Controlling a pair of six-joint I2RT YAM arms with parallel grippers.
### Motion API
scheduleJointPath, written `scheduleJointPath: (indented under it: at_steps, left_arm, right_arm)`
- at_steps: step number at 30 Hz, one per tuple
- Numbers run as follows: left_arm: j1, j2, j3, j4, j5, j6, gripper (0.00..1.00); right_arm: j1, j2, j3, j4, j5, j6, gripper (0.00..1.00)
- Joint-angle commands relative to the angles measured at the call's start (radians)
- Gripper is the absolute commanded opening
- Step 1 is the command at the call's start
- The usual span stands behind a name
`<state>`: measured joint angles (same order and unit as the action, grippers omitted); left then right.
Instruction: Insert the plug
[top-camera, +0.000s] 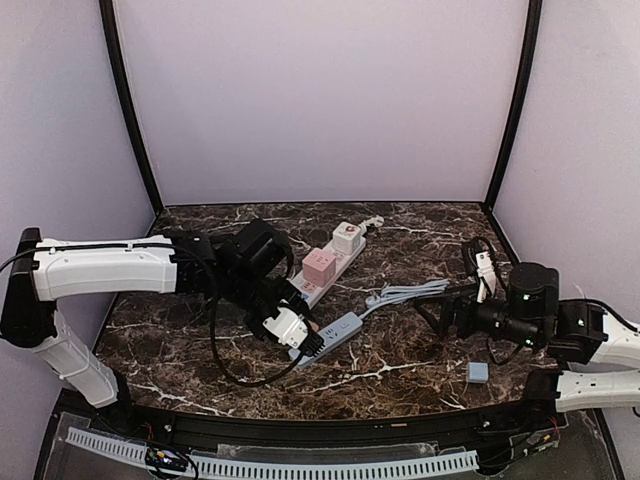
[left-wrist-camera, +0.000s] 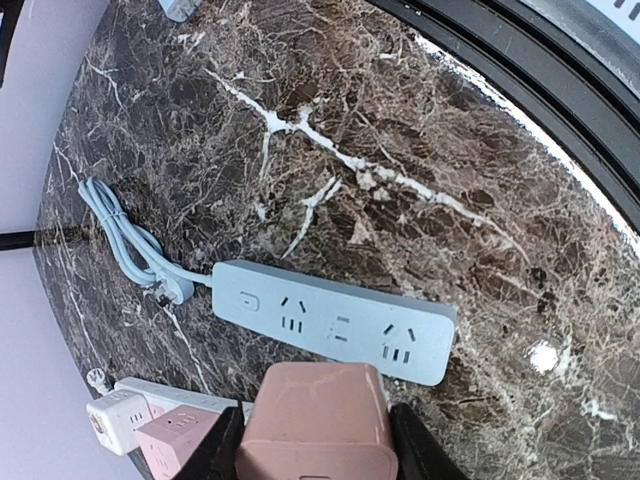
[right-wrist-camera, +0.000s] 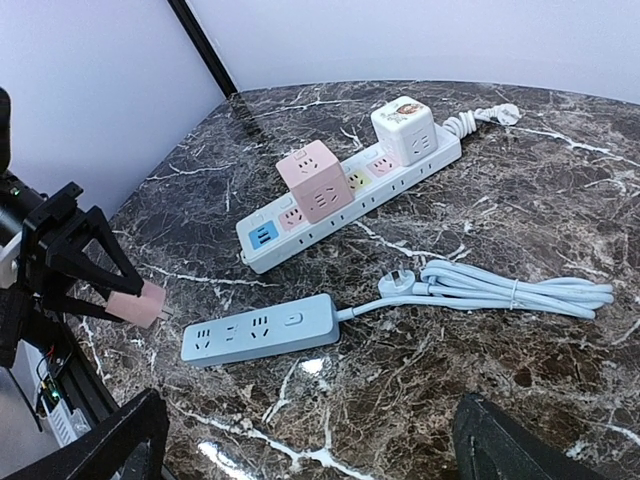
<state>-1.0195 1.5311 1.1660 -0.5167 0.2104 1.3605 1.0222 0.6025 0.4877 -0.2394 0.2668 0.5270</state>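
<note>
**A:** Starting nearest the arms: what is the left tool (left-wrist-camera: 318, 445) carrying?

**B:** It is clamping a pink plug (left-wrist-camera: 315, 415), one finger pressing on each flat side, the jaws only as far apart as the block is wide. It is hanging well above the bench (left-wrist-camera: 420, 150), at the near side of the blue power strip (left-wrist-camera: 335, 330).

**A:** How am I expecting that plug to handle?

**B:** I am judging it to be light, rigid plastic with smooth faces, so it could be slipping or twisting under a hard push. Gripping the two flat sides, as now, is leaving the pin face free. I cannot tell from here how the pins are facing.

**A:** And the strip?

**B:** It is lying flat with its sockets facing up and nothing plugged in. It is looking light, and the marble is looking polished, so I am guessing it may be sliding when pressed.

**A:** Is the right tool (top-camera: 432, 318) helping?

**B:** No. Its fingers are standing wide apart, holding and touching nothing, and it is hovering well to the right of the strip.

**A:** Further back?

**B:** The strip's pale cable (right-wrist-camera: 510, 292) is lying in a bundle. Beyond it, a white power strip (right-wrist-camera: 350, 205) is carrying a pink cube adapter (right-wrist-camera: 313, 180) and a white cube adapter (right-wrist-camera: 403, 128).
</note>
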Motion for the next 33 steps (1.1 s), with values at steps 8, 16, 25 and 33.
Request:
scheduleJointPath:
  at_steps: [8, 16, 25, 33]
  left_arm:
    - [0.019, 0.174, 0.224, -0.342, -0.024, 0.116, 0.01]
    - [0.029, 0.182, 0.227, -0.355, 0.04, 0.273, 0.01]
    - [0.046, 0.252, 0.279, -0.414, 0.102, 0.342, 0.01]
    - [0.056, 0.331, 0.32, -0.427, 0.041, 0.349, 0.01]
  right_arm:
    - [0.006, -0.037, -0.04, 0.056, 0.003, -0.031, 0.99]
    - [0.006, -0.052, -0.049, 0.071, -0.018, -0.034, 0.99]
    - [0.007, -0.043, -0.056, 0.092, -0.052, -0.04, 0.99]
    - [0.006, -0.055, -0.065, 0.097, -0.061, -0.039, 0.99]
